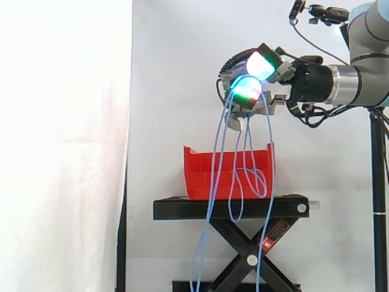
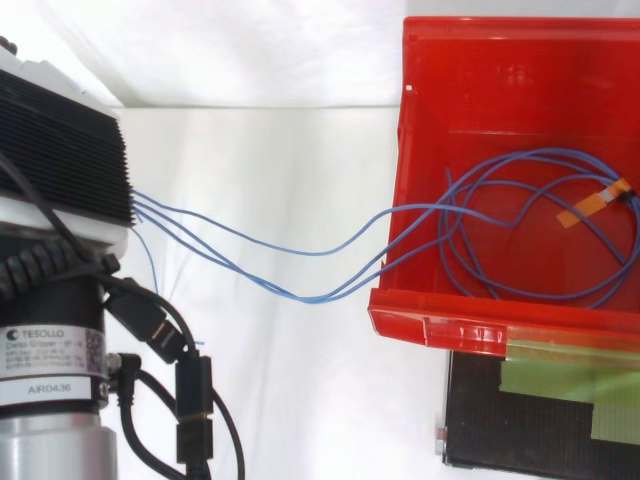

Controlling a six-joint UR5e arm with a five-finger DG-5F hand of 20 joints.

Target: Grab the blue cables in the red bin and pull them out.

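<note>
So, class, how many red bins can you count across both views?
1. The bin sits on the black stand, with blue cables running out of it. Both views show the same bin.

On black scissor stand [image 1: 182, 208]: red plastic bin [image 1: 200, 176]. In bin, part coiled: thin blue cables [image 2: 447, 208]; rest over its rim, hanging from robot hand [image 1: 267, 91], higher than bin.

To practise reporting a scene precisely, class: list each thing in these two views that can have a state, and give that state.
hand: shut on the blue cables, above the red bin.
blue cables: partly pulled out; loops lie in the bin, strands hang below it.
red bin: upright on the black stand.
</note>
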